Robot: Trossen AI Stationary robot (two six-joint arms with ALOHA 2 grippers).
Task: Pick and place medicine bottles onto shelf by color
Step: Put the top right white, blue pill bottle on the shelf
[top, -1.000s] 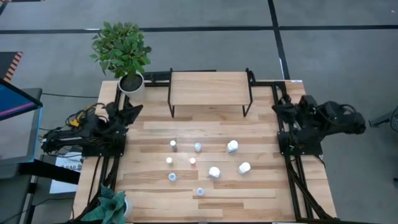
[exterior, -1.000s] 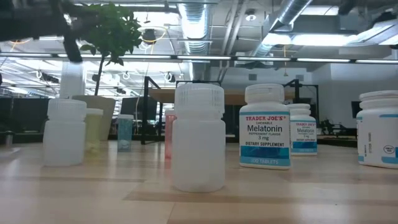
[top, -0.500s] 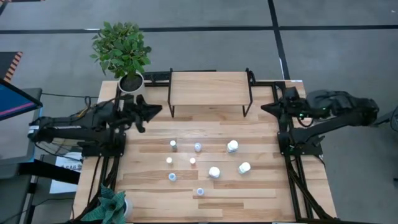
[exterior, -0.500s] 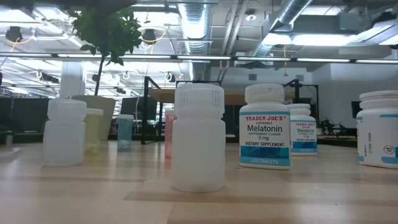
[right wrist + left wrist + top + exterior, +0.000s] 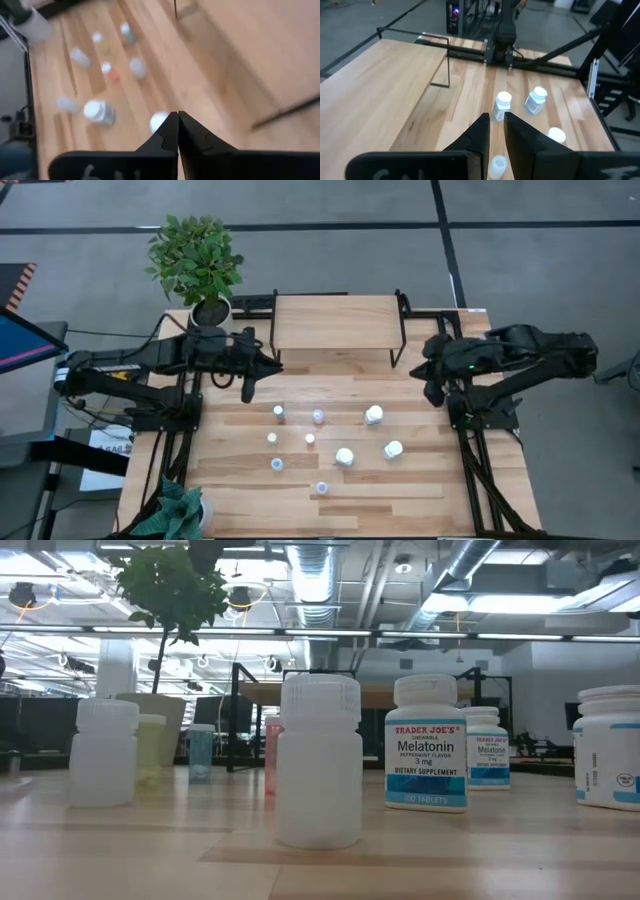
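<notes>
The left claw [image 5: 250, 385] hangs over the worktop [image 5: 430, 490] at about eleven o'clock from the cluster of bottles, just in front of the shelf's left leg. In the left wrist view its fingers [image 5: 479, 135] stand nearly together with only a thin slit between them, and they grip nothing. The right claw [image 5: 432, 388] hangs at about three o'clock, beside the shelf's right leg; its fingers [image 5: 167, 132] are pressed together at the tips and also hold nothing.

The shelf [image 5: 338, 322] stands at twelve o'clock on the worktop, its wooden top bare. All the bottles stand on the worktop toward six o'clock from it, apart from both claws. Three stubby white bottles sit on the right side of the group: one [image 5: 374, 415] nearest the shelf, one [image 5: 393, 449] lower right, one [image 5: 345, 456] lower left of it. The thin vials are on the left side; one [image 5: 310, 439] has a reddish body, one [image 5: 272, 438] a yellowish body, and one [image 5: 322, 488] sits alone nearest six o'clock.

A potted plant [image 5: 197, 260] stands at the eleven o'clock corner.
</notes>
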